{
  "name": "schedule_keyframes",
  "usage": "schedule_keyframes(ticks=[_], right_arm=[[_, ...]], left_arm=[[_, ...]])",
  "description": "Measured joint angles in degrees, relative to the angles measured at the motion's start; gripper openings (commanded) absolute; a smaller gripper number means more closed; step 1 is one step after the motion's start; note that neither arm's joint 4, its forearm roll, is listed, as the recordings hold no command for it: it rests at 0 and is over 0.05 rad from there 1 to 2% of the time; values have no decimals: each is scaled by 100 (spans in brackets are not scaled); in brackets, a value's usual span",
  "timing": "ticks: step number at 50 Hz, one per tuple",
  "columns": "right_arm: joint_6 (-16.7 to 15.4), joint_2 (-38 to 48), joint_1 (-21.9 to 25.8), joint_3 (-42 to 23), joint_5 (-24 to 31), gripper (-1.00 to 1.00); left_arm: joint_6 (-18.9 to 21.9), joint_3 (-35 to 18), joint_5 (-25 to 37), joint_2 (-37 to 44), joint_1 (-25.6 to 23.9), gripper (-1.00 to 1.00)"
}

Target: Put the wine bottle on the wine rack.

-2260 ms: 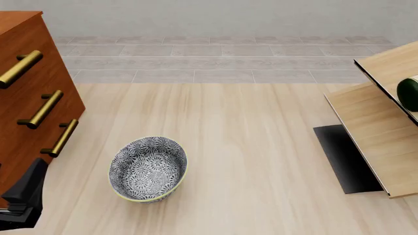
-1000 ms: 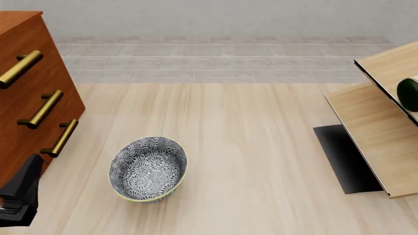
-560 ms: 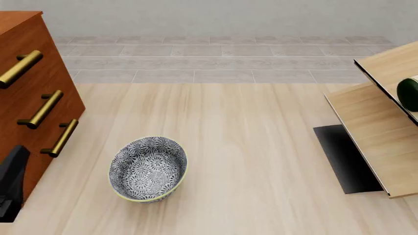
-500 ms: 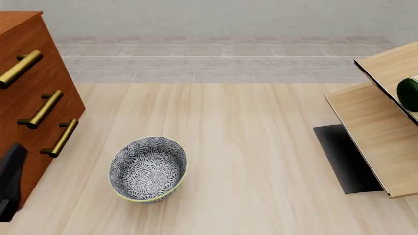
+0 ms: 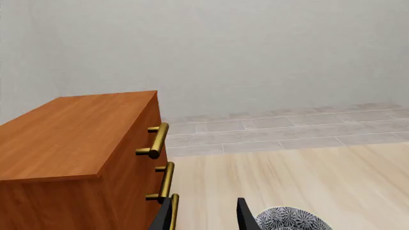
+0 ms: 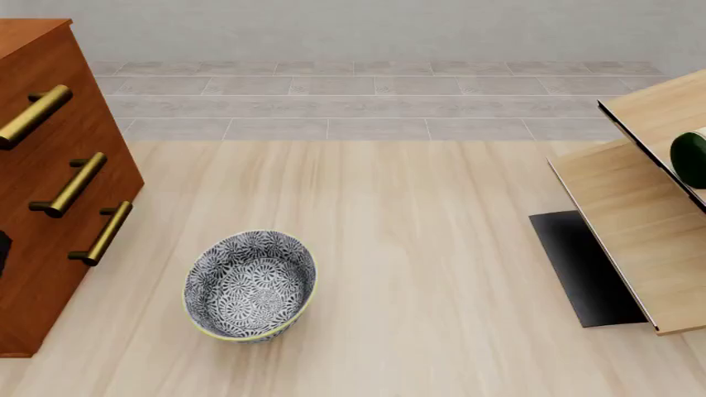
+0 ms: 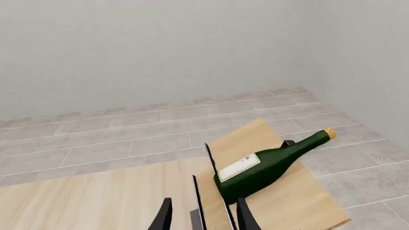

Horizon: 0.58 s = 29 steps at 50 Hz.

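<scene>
The dark green wine bottle (image 7: 265, 166) lies on its side on the light tan wine rack (image 7: 290, 203), cork pointing away, white label facing up. In the front view only its round base (image 6: 693, 159) shows at the right edge, on the rack's slanted boards (image 6: 634, 240). My right gripper (image 7: 204, 218) is open and empty, in front of and apart from the bottle; it is outside the front view. My left gripper (image 5: 206, 218) is open and empty beside the reddish-brown drawer cabinet (image 5: 76, 139).
A blue-and-white patterned bowl (image 6: 250, 285) stands on the wooden table, front left. The drawer cabinet (image 6: 50, 165) with brass handles fills the left side. The rack's black base panel (image 6: 579, 265) lies on the table at the right. Grey tiled floor lies beyond.
The left arm's dark gripper has pulled back to the left and almost out of the front view. The bottle, rack and bowl have not moved.
</scene>
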Motion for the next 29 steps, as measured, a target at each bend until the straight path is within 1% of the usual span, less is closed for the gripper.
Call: schedule_keyframes(ticks=[14,29], right_arm=[[-245,-623,323,20,391,100],[-370,-1173,636,74,712,100]], left_arm=[[17,-217,180,0,14,100],[55,-475,372,-1,0,100]])
